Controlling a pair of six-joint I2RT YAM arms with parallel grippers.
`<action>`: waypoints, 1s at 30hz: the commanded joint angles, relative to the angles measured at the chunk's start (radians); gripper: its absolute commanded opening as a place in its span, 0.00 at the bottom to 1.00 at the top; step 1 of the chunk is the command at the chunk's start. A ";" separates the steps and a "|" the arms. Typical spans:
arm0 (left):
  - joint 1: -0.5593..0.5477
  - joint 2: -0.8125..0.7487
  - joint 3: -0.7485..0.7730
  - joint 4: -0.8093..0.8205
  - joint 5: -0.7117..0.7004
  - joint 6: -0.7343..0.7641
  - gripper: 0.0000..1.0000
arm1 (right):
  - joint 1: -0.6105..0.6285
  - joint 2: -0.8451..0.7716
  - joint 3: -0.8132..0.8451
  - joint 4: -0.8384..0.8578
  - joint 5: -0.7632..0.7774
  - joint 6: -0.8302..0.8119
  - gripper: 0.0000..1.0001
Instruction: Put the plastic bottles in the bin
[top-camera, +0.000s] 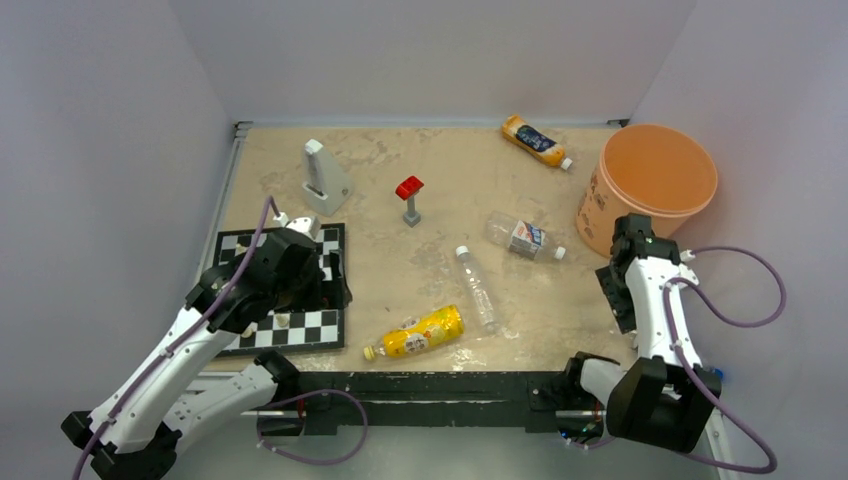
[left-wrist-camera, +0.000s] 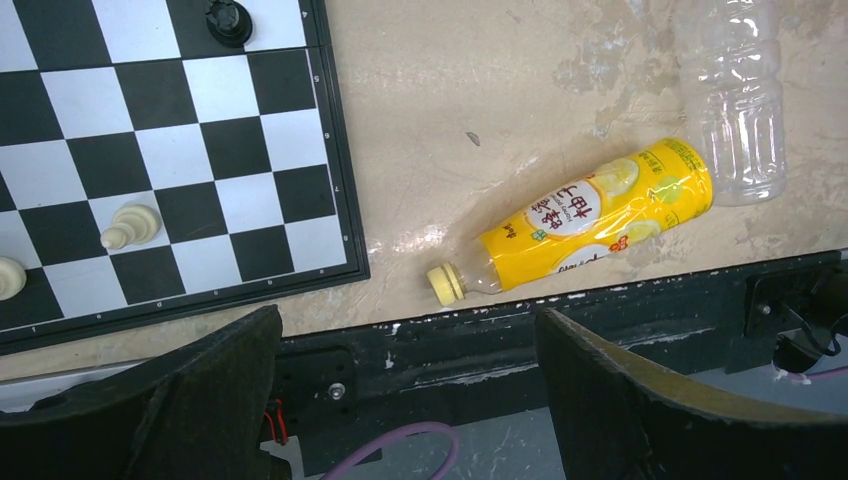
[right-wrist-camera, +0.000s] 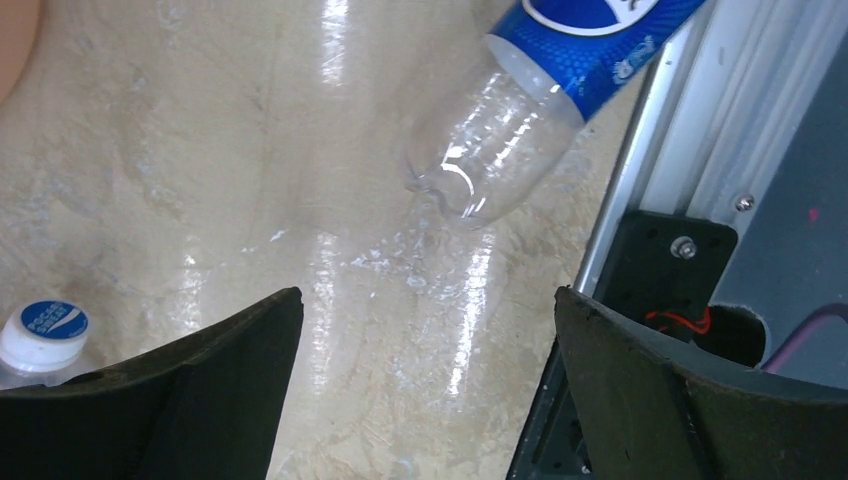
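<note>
The peach-orange bin (top-camera: 650, 180) stands at the right. An orange bottle (top-camera: 535, 140) lies at the far edge. A clear labelled bottle (top-camera: 525, 238), a slim clear bottle (top-camera: 476, 285) and a yellow bottle (top-camera: 415, 333) lie mid-table. My left gripper (top-camera: 335, 290) is open and empty over the chessboard's right edge; in its wrist view (left-wrist-camera: 405, 330) the yellow bottle (left-wrist-camera: 590, 215) lies ahead to the right. My right gripper (top-camera: 612, 290) is open and empty beside the bin. Its wrist view (right-wrist-camera: 428, 300) shows a clear blue-labelled bottle (right-wrist-camera: 530, 110) and a blue-white cap (right-wrist-camera: 45, 330).
A chessboard (top-camera: 320, 325) with a few pieces lies at the near left under my left arm. A white wedge-shaped device (top-camera: 325, 180) and a red-topped grey stand (top-camera: 410, 198) stand further back. A metal rail (right-wrist-camera: 680, 130) runs along the table's right edge.
</note>
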 joint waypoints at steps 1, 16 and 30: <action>-0.004 -0.033 0.046 -0.020 -0.037 0.026 1.00 | -0.007 -0.061 -0.018 -0.129 0.102 0.172 0.98; -0.003 -0.111 0.033 -0.041 -0.021 0.027 1.00 | -0.109 0.011 -0.035 -0.088 0.213 0.382 0.99; -0.003 -0.104 0.044 -0.037 -0.006 0.027 1.00 | -0.140 0.078 -0.099 0.085 0.157 0.394 0.98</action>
